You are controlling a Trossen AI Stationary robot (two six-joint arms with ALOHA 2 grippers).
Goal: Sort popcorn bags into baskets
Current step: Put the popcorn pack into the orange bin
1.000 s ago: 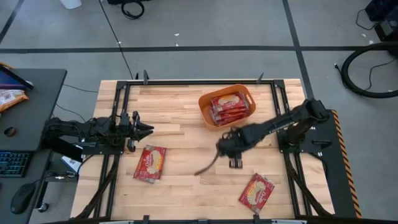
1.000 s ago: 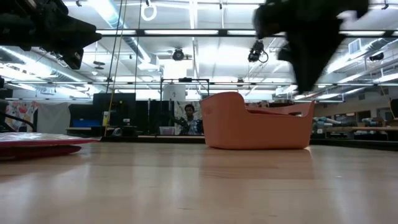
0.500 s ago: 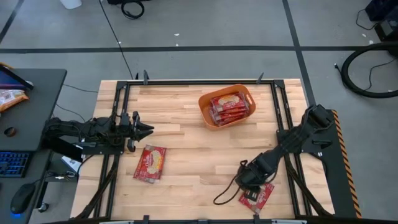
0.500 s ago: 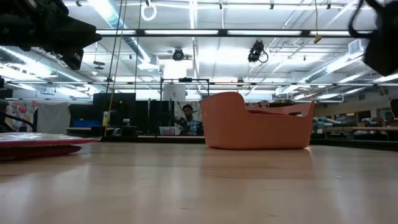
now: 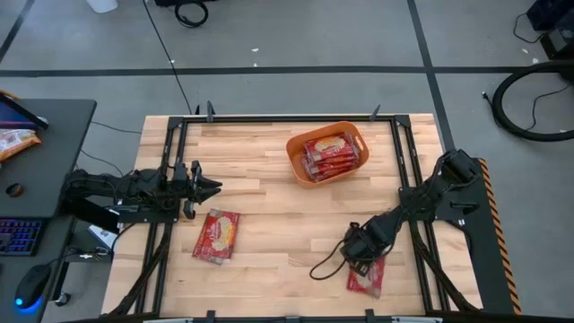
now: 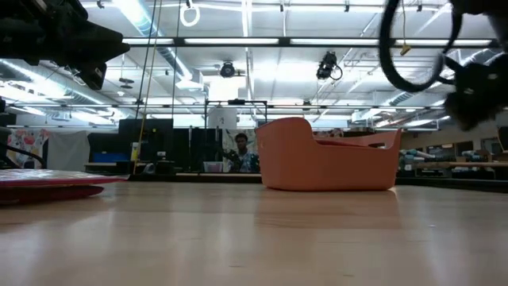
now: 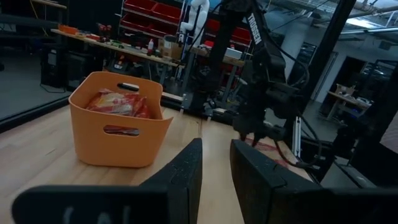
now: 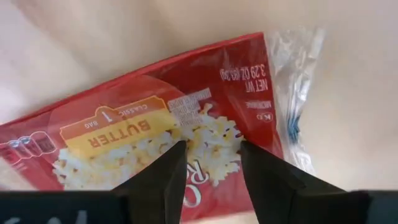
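High view: your right end effector (image 5: 363, 254) sits over the popcorn bag (image 5: 366, 276) at the table's (image 5: 269, 215) 5 o'clock; the basket (image 5: 297, 152) lies toward 12. Right wrist view: fingers (image 8: 163, 177) parted, apparently gripping nothing; straddle the bag's middle before closing. Left end effector (image 5: 213, 187) idles at 9 o'clock, narrowly parted.

I saw the wooden table (image 5: 269, 170) inside a black frame (image 5: 176, 144) on a grey floor (image 5: 296, 36) crossed by dark tape lines. A dark desk (image 5: 54, 135) stood at the left with a keyboard (image 5: 20, 235) and mouse (image 5: 31, 285). A coiled cable (image 5: 529, 103) lay right. Beyond the table, a person (image 6: 240, 151) sat under ceiling lights (image 6: 262, 41), near red-binned shelves (image 7: 155, 15).
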